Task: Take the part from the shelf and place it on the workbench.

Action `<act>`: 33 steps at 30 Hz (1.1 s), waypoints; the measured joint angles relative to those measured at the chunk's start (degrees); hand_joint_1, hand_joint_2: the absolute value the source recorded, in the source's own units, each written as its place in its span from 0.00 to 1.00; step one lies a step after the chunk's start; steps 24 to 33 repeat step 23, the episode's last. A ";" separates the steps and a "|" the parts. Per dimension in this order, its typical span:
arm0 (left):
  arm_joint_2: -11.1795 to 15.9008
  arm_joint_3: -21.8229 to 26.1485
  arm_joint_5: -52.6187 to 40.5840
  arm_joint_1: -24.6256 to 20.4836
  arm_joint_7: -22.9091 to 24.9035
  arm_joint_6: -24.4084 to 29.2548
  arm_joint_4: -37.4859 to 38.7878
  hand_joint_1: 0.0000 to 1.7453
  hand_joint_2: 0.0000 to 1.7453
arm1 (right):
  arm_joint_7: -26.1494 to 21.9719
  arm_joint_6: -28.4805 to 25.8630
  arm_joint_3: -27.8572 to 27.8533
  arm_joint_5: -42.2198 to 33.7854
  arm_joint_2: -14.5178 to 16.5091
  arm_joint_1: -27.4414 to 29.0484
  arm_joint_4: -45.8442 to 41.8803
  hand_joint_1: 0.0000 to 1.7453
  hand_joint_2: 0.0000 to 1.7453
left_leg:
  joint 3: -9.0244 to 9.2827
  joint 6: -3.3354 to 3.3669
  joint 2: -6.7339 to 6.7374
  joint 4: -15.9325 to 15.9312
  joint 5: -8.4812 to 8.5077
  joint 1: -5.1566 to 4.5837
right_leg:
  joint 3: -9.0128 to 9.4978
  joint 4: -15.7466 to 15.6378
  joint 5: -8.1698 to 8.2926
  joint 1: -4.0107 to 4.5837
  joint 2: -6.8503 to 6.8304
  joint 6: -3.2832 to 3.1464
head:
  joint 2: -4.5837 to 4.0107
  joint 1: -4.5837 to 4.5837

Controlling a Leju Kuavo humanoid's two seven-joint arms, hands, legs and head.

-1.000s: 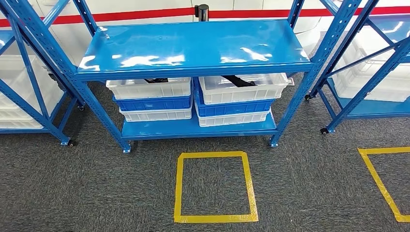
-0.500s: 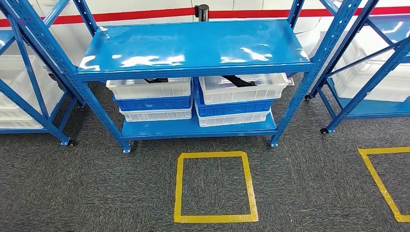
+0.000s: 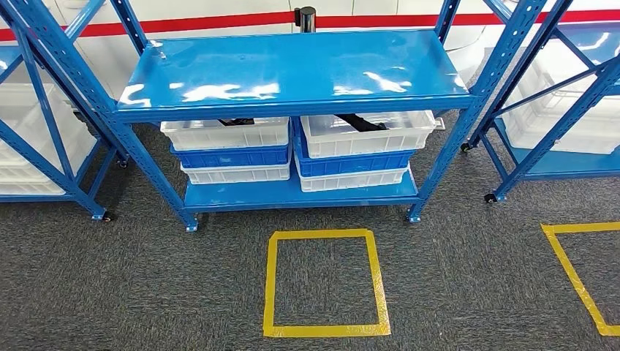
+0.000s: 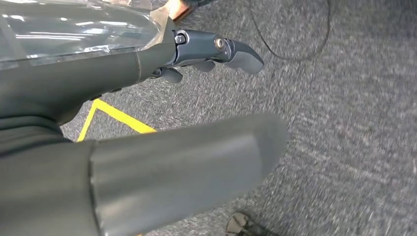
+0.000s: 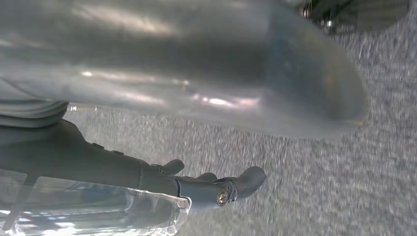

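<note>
A blue metal shelf (image 3: 292, 69) stands ahead of me with stacked white and blue bins on its lower level. A black part (image 3: 360, 121) lies in the top white bin (image 3: 362, 142) on the right, and another dark part (image 3: 235, 122) shows in the left white bin (image 3: 225, 137). My left hand (image 4: 216, 51) hangs over the grey carpet with its fingers apart and nothing in it. My right hand (image 5: 216, 187) likewise hangs above the carpet, fingers extended and holding nothing.
A yellow tape square (image 3: 325, 284) marks the carpet in front of the shelf, with a second one (image 3: 577, 274) at the right. More blue racks with white bins stand at the left (image 3: 36, 139) and right (image 3: 563, 110). A black cable (image 4: 295, 44) lies on the floor.
</note>
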 joint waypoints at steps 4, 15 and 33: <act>0.55 -4.94 2.93 1.12 1.09 -2.13 -0.89 0.00 0.00 | -0.13 3.03 3.31 -4.55 -0.39 0.90 -0.94 0.00 0.00 | 0.01 0.02 0.00 0.00 -0.03 0.00 | -0.11 -0.01 -0.01 0.00 0.00 0.00 | 0.00 0.00; 1.98 -18.40 10.91 4.02 4.06 -8.02 -3.18 0.00 0.00 | -0.58 11.50 12.25 -17.01 -1.42 3.33 -3.43 0.00 0.00 | 0.03 0.04 0.00 0.00 -0.07 -0.01 | -0.26 -0.01 -0.03 -0.01 0.00 0.00 | 0.00 0.00; 2.66 -24.60 15.00 5.27 5.66 -11.06 -4.22 0.00 0.00 | -0.86 15.85 16.35 -23.50 -1.92 4.32 -4.58 0.00 0.00 | 0.05 0.02 0.00 -0.01 -0.09 -0.01 | -0.29 -0.02 -0.04 -0.04 0.00 0.01 | 0.00 0.01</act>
